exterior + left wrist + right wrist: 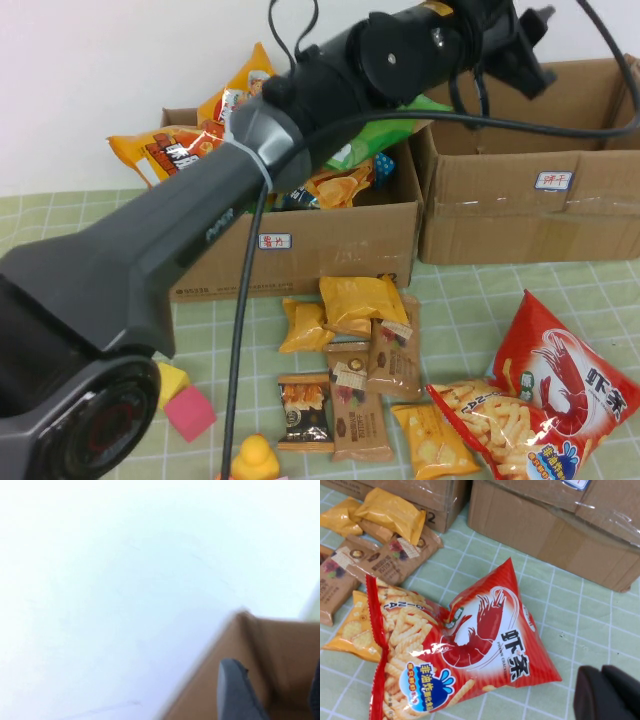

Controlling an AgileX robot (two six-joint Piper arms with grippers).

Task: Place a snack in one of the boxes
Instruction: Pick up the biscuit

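Snacks lie loose on the checked cloth (470, 300) nearest the robot, the red prawn-cracker bag (560, 385) among them, with the right gripper (607, 695) just beside it, fingers shut on nothing. Behind stand the boxes, left box (330, 245) already heaped and right box (530, 215), over whose back corner the left gripper (520, 45) reaches; it holds nothing. This looks like the drop-off step, so next it likely must withdraw.

A pale green checked tablecloth (470, 290) covers the table. Near its front left edge sit a pink foam cube (190, 413) and a yellow foam block (171, 382), almost touching. A small yellow rubber duck (253, 462) stands at the very front edge, just beside the cube. A plain white wall (100, 80) rises behind.
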